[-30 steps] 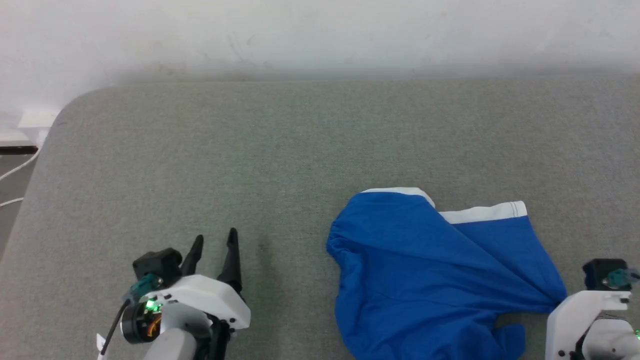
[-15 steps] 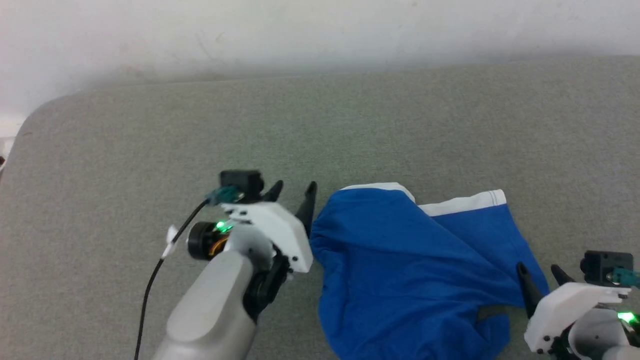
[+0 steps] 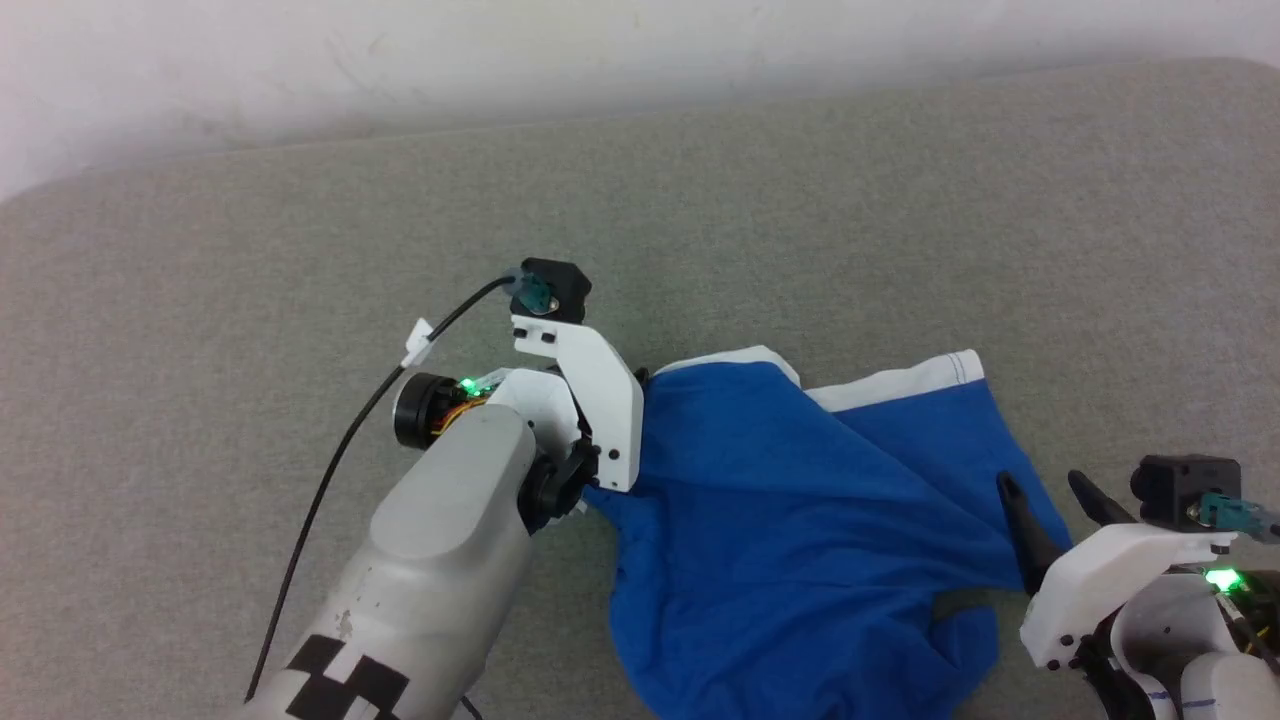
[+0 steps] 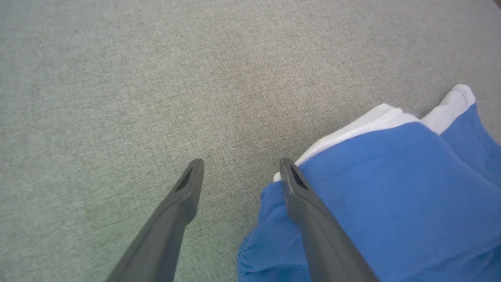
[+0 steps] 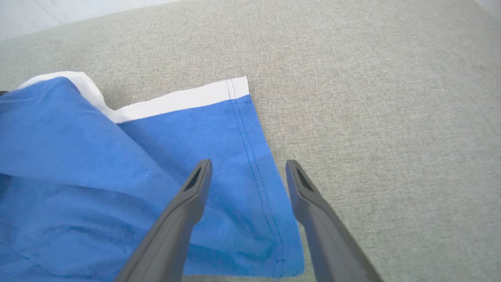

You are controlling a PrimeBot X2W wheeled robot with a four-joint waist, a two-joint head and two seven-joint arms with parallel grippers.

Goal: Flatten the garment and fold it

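The garment (image 3: 800,520), bright blue shorts with a white band (image 3: 900,385) along the far edge, lies rumpled and partly folded over itself on the grey surface. My left gripper (image 4: 241,164) is open at the garment's left edge. Its right finger (image 4: 305,203) rests against the blue cloth (image 4: 391,196), and grey surface and the edge of the cloth show between the fingers. My right gripper (image 3: 1042,485) is open at the garment's right corner. In the right wrist view its fingers (image 5: 184,219) straddle the stitched side hem (image 5: 254,156) from above and hold nothing.
The grey fabric-covered surface (image 3: 300,250) stretches wide to the left and behind the garment, with a pale wall (image 3: 600,40) along its far edge. A black cable (image 3: 330,480) hangs from my left wrist. My left forearm (image 3: 440,560) crosses the lower left.
My right gripper has opened and let go of the garment's right corner. My left arm has moved right and forward to the garment's left edge. The head camera has shifted.
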